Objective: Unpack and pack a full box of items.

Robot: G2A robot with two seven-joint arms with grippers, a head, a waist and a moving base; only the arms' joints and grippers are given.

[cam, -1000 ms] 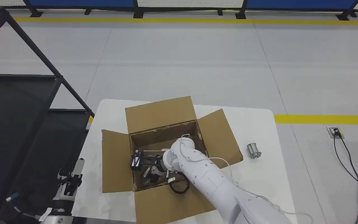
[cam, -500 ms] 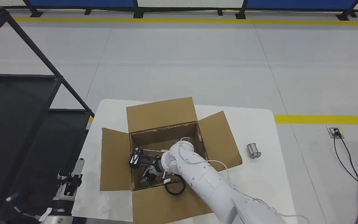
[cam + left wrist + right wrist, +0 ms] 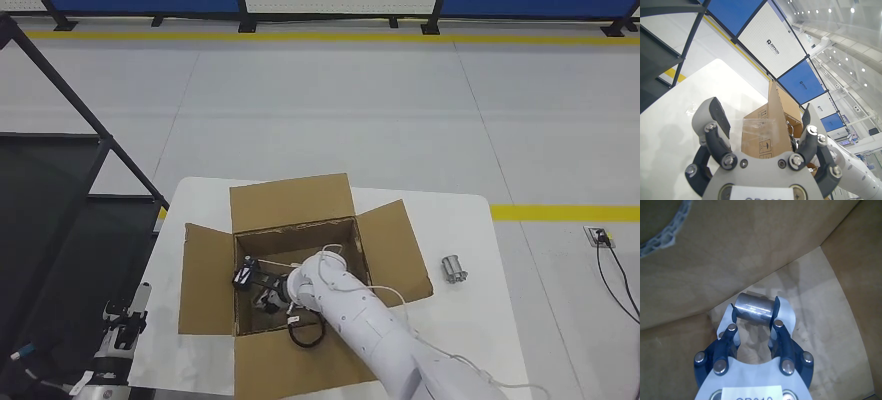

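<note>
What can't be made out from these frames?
- Top view: the box floor under the right arm, hidden by that arm.
- Top view: the small metal part on the table, too small to identify.
- Right wrist view: whether the metal cylinder between the right gripper fingers is lifted off the box floor.

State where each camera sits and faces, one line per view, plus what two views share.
Top view: above the arms, facing down at the white table and open cardboard box; right arm extends into the box.
Left wrist view: low at the table's edge, facing across it at the box's outer wall; open left gripper shows.
Right wrist view: inside the box, facing its floor; right gripper holds a metal cylinder.
Shared: top and left wrist views both show the right arm.
</note>
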